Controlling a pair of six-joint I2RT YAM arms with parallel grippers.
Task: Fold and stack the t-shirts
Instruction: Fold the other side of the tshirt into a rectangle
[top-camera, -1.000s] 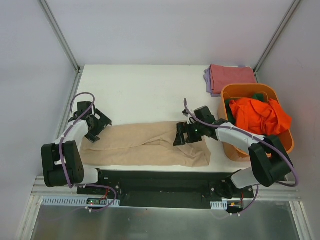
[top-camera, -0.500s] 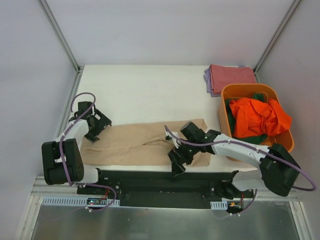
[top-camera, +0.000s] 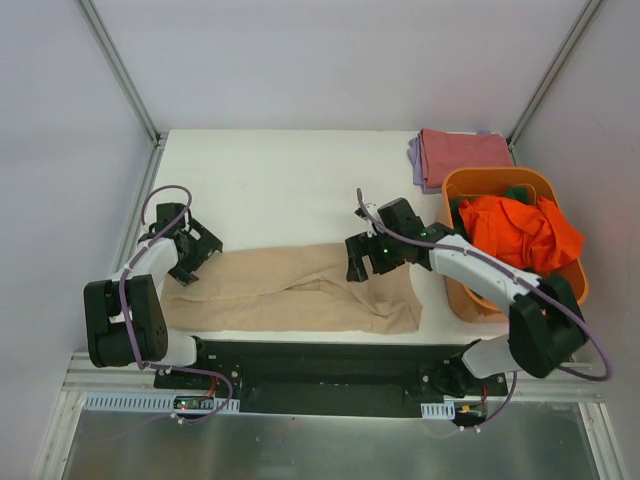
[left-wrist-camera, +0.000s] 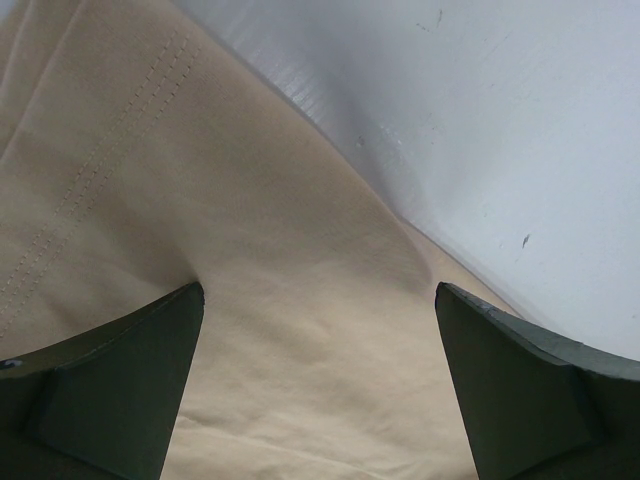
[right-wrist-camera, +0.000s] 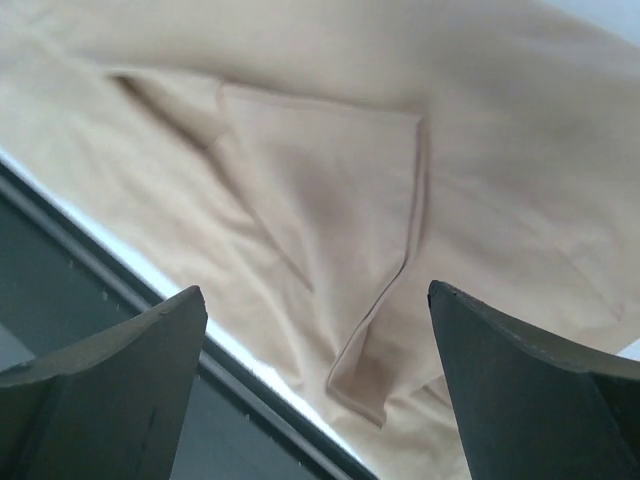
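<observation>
Along the near edge of the table (top-camera: 290, 190), a beige t-shirt lies folded into a long strip, running from the left side to just short of the orange tub (top-camera: 482, 174). At the t-shirt's left end, the left gripper (top-camera: 186, 262) sits low over the cloth edge with its jaws released and set wide. The left wrist view shows fabric below the fingers, none of it pinched. Near the t-shirt's far edge, right of their middle, the right gripper (top-camera: 362, 268) hovers above the fabric, its jaws likewise released and grasping nothing. At the right edge, the tub holds a crumpled bright orange t-shirt (top-camera: 520, 235) over a dark green t-shirt (top-camera: 516, 192). At the far right corner, a folded dusty red t-shirt (top-camera: 465, 155) rests on a lavender t-shirt (top-camera: 414, 152).
</observation>
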